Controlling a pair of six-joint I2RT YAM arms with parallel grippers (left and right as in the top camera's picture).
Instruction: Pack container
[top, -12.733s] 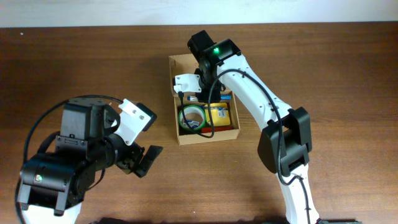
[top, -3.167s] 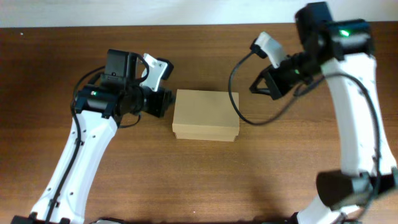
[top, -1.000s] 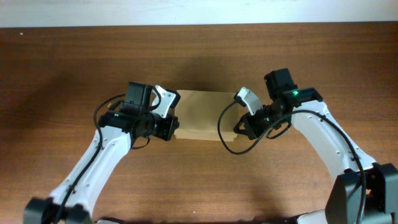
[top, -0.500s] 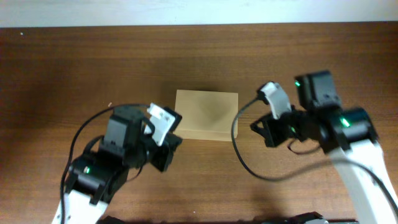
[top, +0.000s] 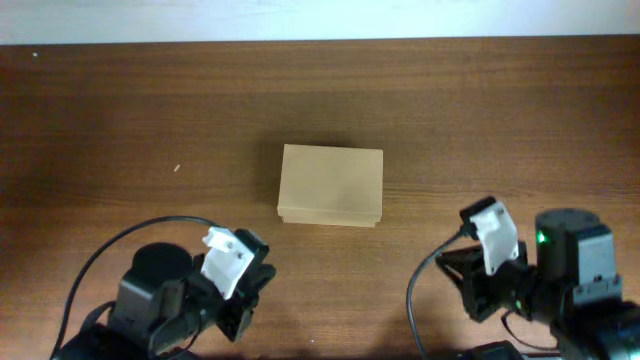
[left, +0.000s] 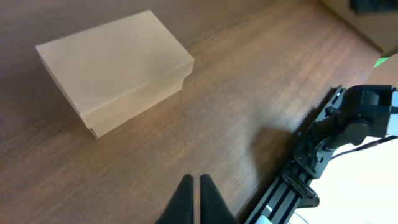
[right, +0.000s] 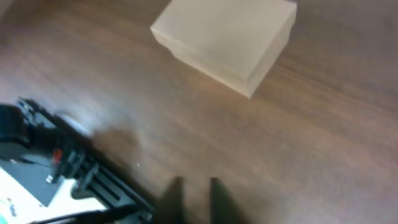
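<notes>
The container (top: 331, 185) is a plain tan cardboard box with its lid down, standing in the middle of the brown table. It also shows in the left wrist view as the container (left: 112, 65) and in the right wrist view as the container (right: 227, 40). My left gripper (top: 250, 292) hangs high at the near left, well away from the box. Its fingers (left: 186, 196) are almost together with only a hairline slit and nothing between them. My right gripper (top: 468, 285) hangs at the near right, equally far from the box. The right gripper (right: 196, 186) shows a small empty gap.
A tiny white speck (top: 176, 168) lies on the wood left of the box. The right arm's dark base and cables (left: 336, 137) show in the left wrist view. The left arm's base (right: 50, 162) shows in the right wrist view. A pale wall (top: 320, 18) borders the table's far edge.
Both arms have drawn back from the box's two sides to the near edge of the table. The box stays put with its lid down. The right jaws have parted slightly.
</notes>
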